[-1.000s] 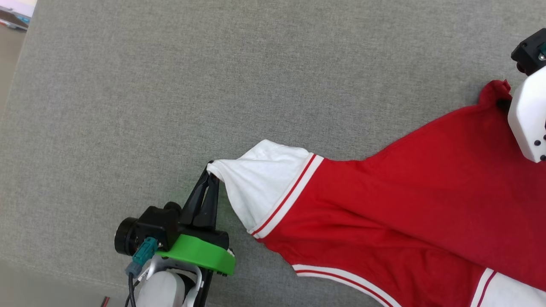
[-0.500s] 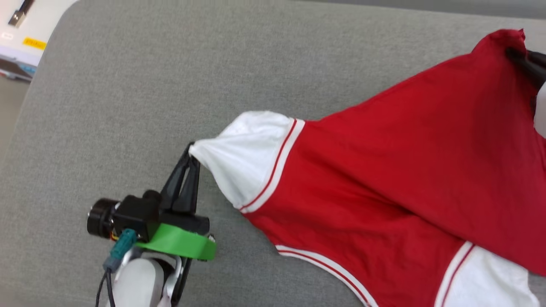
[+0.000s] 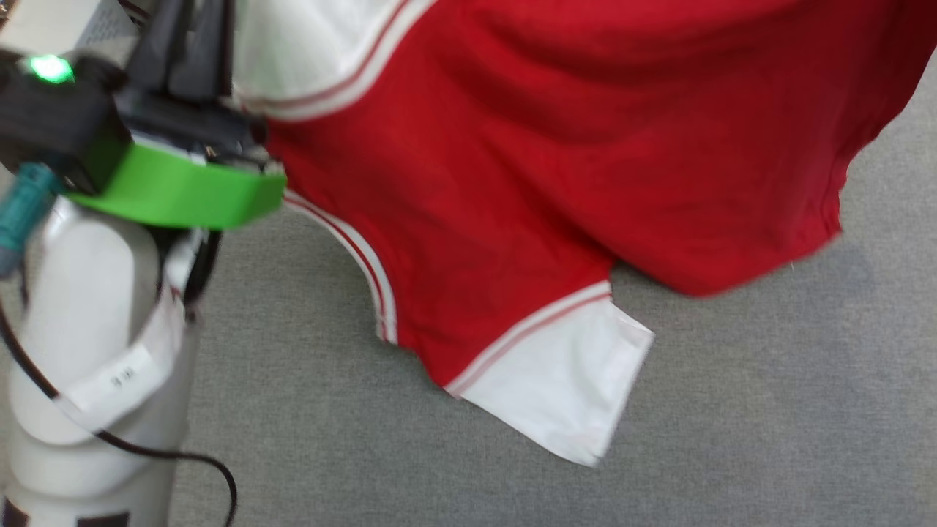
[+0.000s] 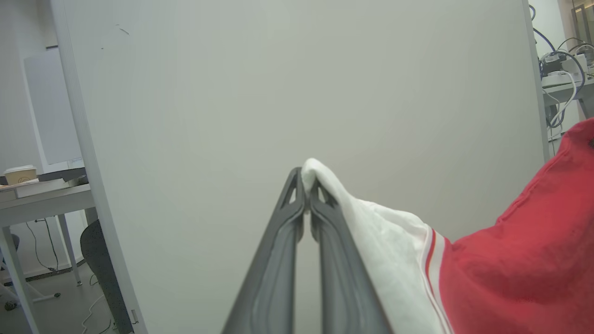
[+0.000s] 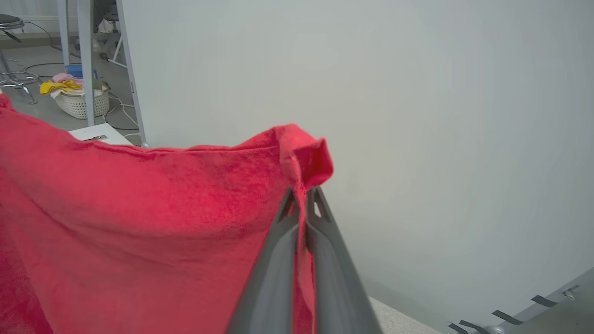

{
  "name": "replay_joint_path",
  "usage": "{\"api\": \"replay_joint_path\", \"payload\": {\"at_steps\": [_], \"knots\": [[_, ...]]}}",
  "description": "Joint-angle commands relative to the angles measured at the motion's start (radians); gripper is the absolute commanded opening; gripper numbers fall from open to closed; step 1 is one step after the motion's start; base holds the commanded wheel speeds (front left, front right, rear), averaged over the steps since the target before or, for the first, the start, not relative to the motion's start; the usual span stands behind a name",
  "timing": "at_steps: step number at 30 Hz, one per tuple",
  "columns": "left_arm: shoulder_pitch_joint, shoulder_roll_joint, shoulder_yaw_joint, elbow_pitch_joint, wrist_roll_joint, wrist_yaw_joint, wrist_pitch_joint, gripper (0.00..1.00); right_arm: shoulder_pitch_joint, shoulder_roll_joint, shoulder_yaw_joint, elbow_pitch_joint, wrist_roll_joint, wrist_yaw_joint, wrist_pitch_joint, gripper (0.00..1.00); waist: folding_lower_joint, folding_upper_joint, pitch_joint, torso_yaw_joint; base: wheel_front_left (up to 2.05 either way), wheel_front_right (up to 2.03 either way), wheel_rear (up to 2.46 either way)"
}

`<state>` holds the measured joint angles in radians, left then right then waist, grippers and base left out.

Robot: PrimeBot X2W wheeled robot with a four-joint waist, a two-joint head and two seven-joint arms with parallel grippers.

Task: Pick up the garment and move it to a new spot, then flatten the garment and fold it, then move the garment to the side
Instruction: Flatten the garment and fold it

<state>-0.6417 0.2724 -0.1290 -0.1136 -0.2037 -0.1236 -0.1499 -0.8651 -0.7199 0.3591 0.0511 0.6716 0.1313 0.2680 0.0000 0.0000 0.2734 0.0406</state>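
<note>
The garment point(image 3: 512, 168), a red jersey with white sleeves and red-white striped trim, hangs stretched between both grippers above the grey surface. Its lettering is hidden. One white sleeve point(image 3: 564, 380) droops lowest, at or just above the surface. My left gripper point(image 4: 306, 183) is shut on the tip of the other white sleeve point(image 4: 371, 232); its dark fingers point(image 3: 187, 44) rise at the head view's top left above the green wrist collar point(image 3: 176, 190). My right gripper point(image 5: 304, 197) is shut on a bunched red corner of the garment point(image 5: 306, 153).
The grey fabric surface point(image 3: 732, 410) spreads under the garment. A pale partition wall point(image 4: 301, 83) stands behind both grippers. Beyond it are a desk with a paper cup point(image 4: 18, 174), cables, and a laundry basket point(image 5: 86, 99) on the floor.
Both arms have risen and lifted the garment off the grey surface, where it lay stretched out before. The head camera has shifted too, so the left arm now looms large at left.
</note>
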Motion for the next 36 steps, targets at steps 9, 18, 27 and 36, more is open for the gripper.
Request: {"api": "replay_joint_path", "payload": {"at_steps": [9, 18, 27, 36], "knots": [[-0.485, 0.063, -0.086, 0.081, -0.055, -0.007, 0.085, 0.00, -0.273, 0.065, -0.099, -0.013, -0.106, -0.001, 0.071, 0.00, 0.0000, 0.0000, 0.197, -0.010, 0.00, 0.00, 0.00], [-0.924, 0.127, -0.163, 0.352, -0.110, -0.007, 0.053, 0.00, -0.634, 0.135, -0.039, 0.183, -0.202, -0.001, 0.056, 0.00, 0.0000, 0.0000, 0.305, -0.032, 0.00, 0.00, 0.00], [-1.198, 0.141, -0.237, 0.588, -0.144, -0.007, -0.026, 0.00, -0.908, 0.204, 0.023, 0.430, -0.248, -0.001, -0.078, 0.00, 0.0000, 0.0000, 0.336, -0.034, 0.00, 0.00, 0.00], [-1.200, 0.151, -0.315, 0.714, -0.211, -0.007, -0.083, 0.00, -0.919, 0.227, 0.119, 0.594, -0.206, -0.001, -0.172, 0.00, 0.0000, 0.0000, 0.371, -0.037, 0.00, 0.00, 0.00]]}}
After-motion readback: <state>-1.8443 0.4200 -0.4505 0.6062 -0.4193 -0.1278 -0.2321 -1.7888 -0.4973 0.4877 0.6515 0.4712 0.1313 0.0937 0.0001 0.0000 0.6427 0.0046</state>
